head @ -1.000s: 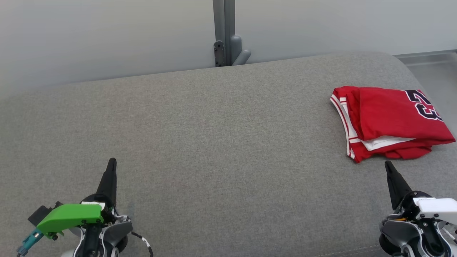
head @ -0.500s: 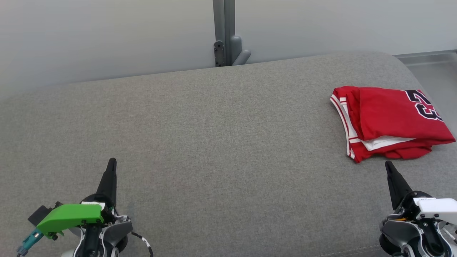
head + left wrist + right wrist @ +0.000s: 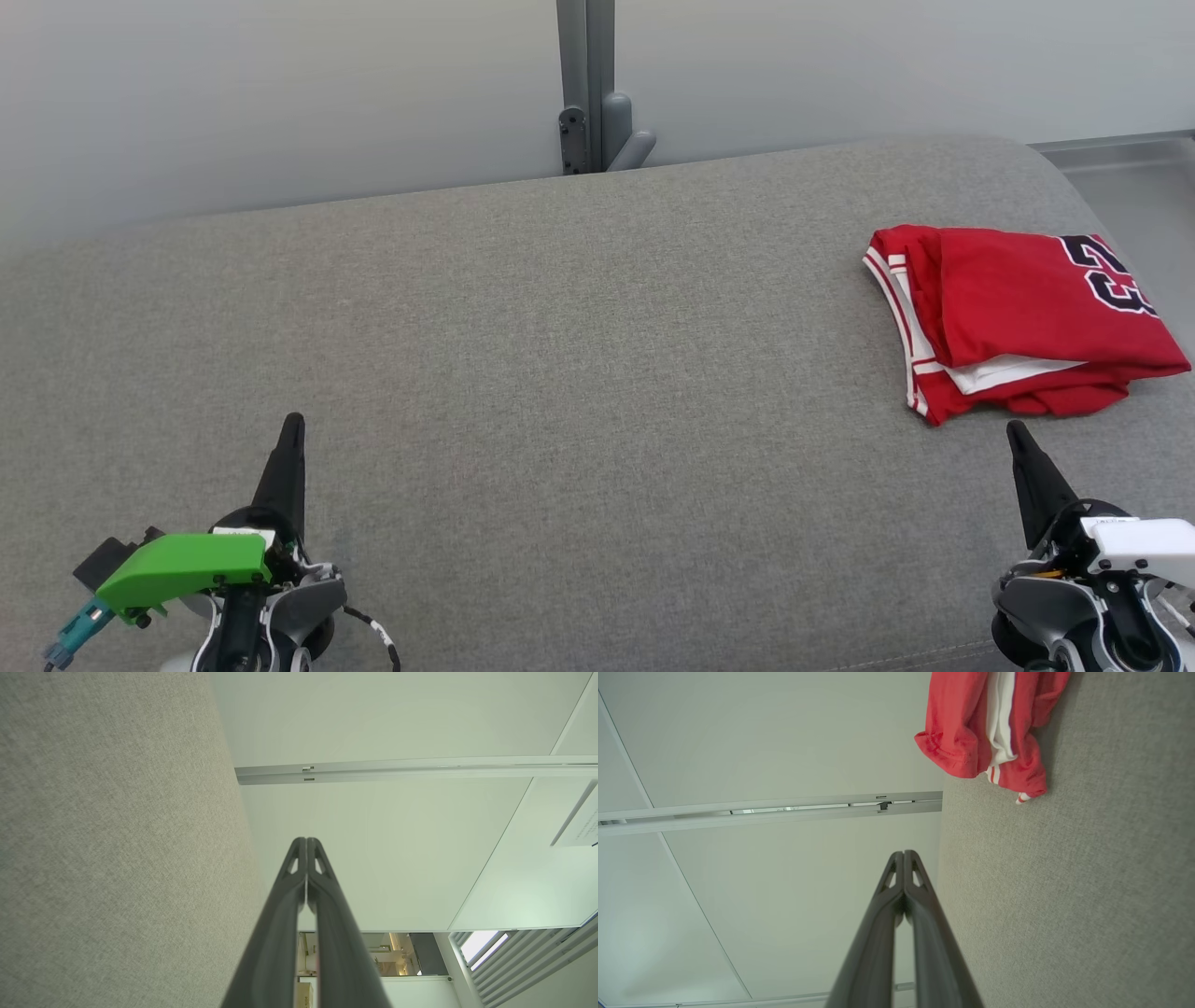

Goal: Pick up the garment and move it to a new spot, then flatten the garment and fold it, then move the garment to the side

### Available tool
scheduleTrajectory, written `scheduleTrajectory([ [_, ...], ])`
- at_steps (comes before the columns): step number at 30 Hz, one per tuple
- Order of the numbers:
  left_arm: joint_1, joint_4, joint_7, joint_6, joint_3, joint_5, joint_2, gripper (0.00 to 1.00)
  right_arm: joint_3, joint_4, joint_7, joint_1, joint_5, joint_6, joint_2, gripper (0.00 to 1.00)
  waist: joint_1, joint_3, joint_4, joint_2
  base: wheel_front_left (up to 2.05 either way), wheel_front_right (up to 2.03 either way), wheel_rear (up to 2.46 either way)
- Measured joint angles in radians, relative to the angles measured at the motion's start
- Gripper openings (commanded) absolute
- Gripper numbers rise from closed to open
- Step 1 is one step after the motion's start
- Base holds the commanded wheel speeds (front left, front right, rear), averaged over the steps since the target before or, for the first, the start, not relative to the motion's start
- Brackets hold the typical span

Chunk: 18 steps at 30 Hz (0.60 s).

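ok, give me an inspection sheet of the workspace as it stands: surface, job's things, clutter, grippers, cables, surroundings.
Surface: grey fabric cushion, smooth, no marks seen.
Job's things: red jersey, folded, white trim and dark number showing, lying at the cushion's right end.
Clutter: nothing seen.
Grippers: left gripper shut, fingers pressed together, empty, at the near left. Right gripper shut, empty, just short of the jersey's near edge, not touching it.
Cables: thin cable looping off the left wrist, clear of the jersey.
Surroundings: pale wall and grey post behind the cushion.
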Motion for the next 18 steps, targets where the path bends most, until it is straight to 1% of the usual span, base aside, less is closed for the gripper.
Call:
scheduleTrajectory([
  [18, 0.000, 0.000, 0.000, 0.000, 0.000, 0.000, 0.000, 0.00, -0.004, 0.000, 0.004, 0.000, -0.003, 0.000, 0.003, 0.00, 0.0000, 0.000, 0.000, 0.0000, 0.00, 0.00, 0.00],
])
